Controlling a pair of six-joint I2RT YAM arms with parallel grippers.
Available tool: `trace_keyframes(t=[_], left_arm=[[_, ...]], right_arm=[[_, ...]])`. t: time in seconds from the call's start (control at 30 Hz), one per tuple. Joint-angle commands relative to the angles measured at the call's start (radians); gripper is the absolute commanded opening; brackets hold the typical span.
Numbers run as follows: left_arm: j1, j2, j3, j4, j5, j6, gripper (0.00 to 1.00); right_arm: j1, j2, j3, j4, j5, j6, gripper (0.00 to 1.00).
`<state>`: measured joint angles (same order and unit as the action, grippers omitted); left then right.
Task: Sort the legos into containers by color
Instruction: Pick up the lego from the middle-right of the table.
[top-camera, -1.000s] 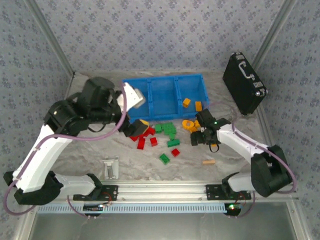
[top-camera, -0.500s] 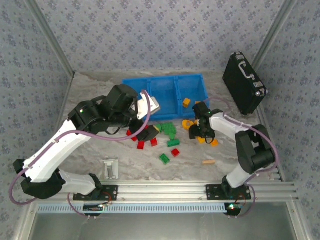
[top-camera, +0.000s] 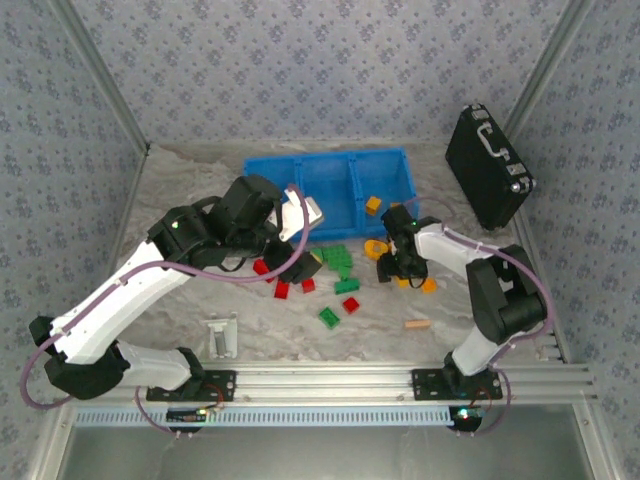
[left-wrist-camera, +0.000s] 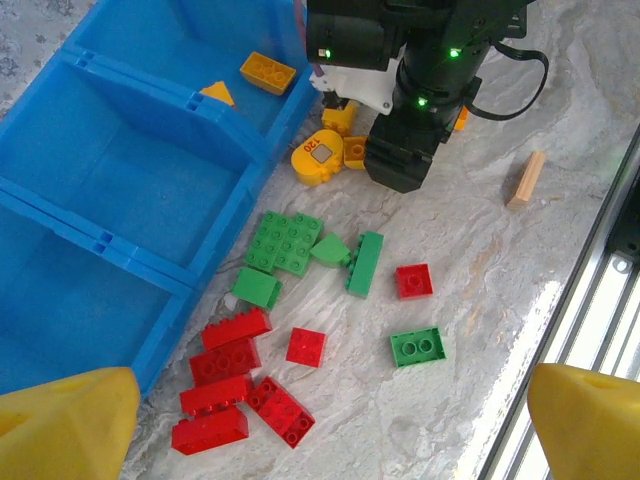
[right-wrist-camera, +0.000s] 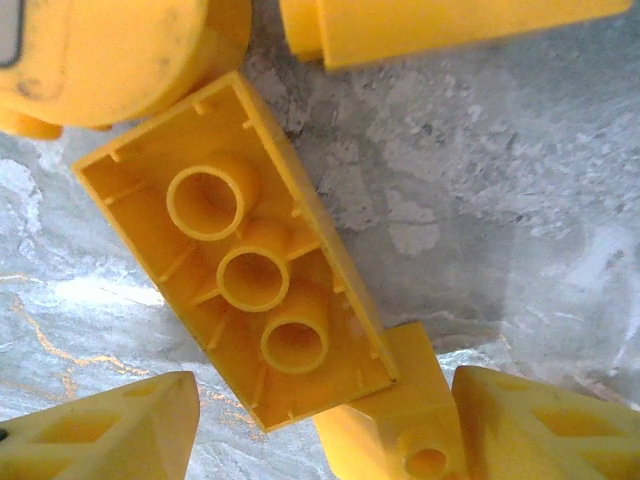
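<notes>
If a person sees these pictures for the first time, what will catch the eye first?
The long blue tray at the far side of the marble table stands out first, with orange pieces in its right-hand bin. In front of it lie scattered red bricks and green bricks. The right gripper hangs over an upturned orange brick, its jaws apart.
</notes>
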<state>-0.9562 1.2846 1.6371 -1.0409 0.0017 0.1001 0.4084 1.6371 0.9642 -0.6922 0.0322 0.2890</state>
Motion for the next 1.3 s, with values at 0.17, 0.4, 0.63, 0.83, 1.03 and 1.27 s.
trace_keyframes(t=[0.17, 0.4, 0.63, 0.83, 1.03, 1.27], left_arm=[[-0.006, -0.015, -0.003, 0.027, -0.016, 0.004, 1.0], [-0.006, -0.02, -0.003, 0.032, -0.016, 0.0, 1.0], [-0.006, -0.024, -0.005, 0.036, -0.018, -0.003, 1.0], [-0.008, -0.03, -0.011, 0.045, -0.01, -0.003, 1.0], [-0.007, -0.017, -0.001, 0.045, -0.029, 0.004, 1.0], [-0.008, 0.024, 0.061, 0.01, -0.155, -0.042, 1.0]], right_arm=[[0.015, 0.007, -0.021, -0.037, 0.006, 0.018, 0.59], [0.015, 0.001, -0.047, -0.034, 0.02, 0.022, 0.45], [0.01, -0.035, -0.062, -0.036, 0.043, 0.03, 0.33], [0.019, -0.101, -0.049, -0.073, 0.032, 0.035, 0.31], [0.04, -0.244, 0.025, -0.174, 0.002, 0.044, 0.31], [0.046, -0.353, 0.086, -0.195, 0.008, 0.076, 0.3]])
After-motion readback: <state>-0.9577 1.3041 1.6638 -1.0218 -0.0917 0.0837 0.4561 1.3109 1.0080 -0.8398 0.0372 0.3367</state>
